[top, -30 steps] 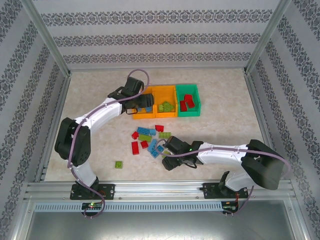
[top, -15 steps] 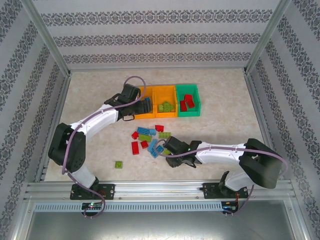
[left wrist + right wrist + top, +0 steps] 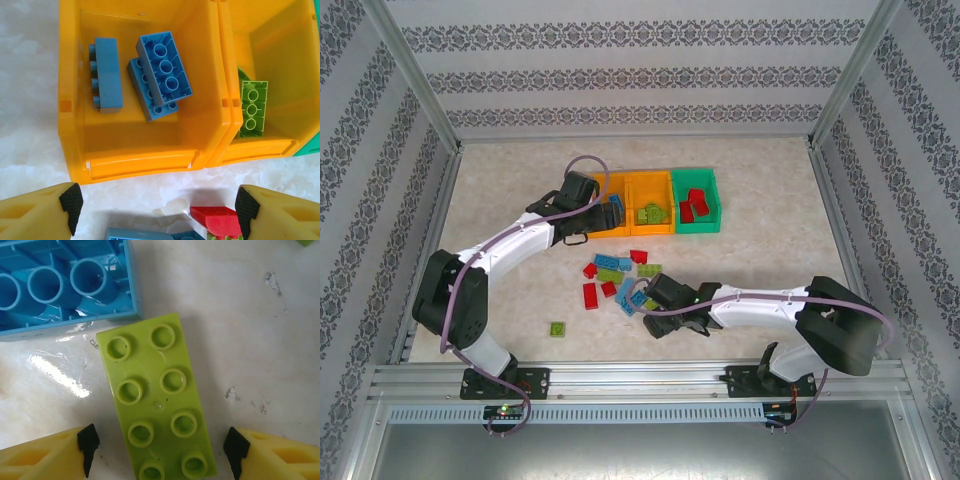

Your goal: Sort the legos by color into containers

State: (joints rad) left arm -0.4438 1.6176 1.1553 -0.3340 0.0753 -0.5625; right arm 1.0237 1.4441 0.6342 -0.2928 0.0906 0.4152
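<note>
Legos (image 3: 620,282) lie in a loose heap on the surface (image 3: 770,210), blue, red and lime green mixed, a little near of the middle. One lime green straggler (image 3: 558,329) sits by itself to the near left. At the far middle stand three joined bins in a row: the left orange bin (image 3: 140,162), the middle orange bin (image 3: 650,181), and the green bin (image 3: 701,228) on the right end.

The left hand (image 3: 157,205) hangs over the surface just near of the left orange bin, its yellow fingers (image 3: 45,207) spread wide open. Below it a red brick (image 3: 217,220) and a blue brick (image 3: 135,234) lie on the surface. Inside that bin I count three blue bricks (image 3: 164,67): one on its side by the left wall, and one hollow side up, resting across a third that lies studs up. The middle orange bin holds lime green pieces (image 3: 655,213) (how many, I can't tell from here), one of them hollow side up near its left wall. Red bricks (image 3: 695,203) lie in the green bin.

The right hand (image 3: 160,447) is down at the near right side of the heap, open. Its fingertips stand on either side of a lime green eight-stud brick (image 3: 157,400) that lies flat, studs up. A thin strip of surface shows between each fingertip and the brick. An upturned blue piece (image 3: 65,285) lies at one end of it, touching or all but.
</note>
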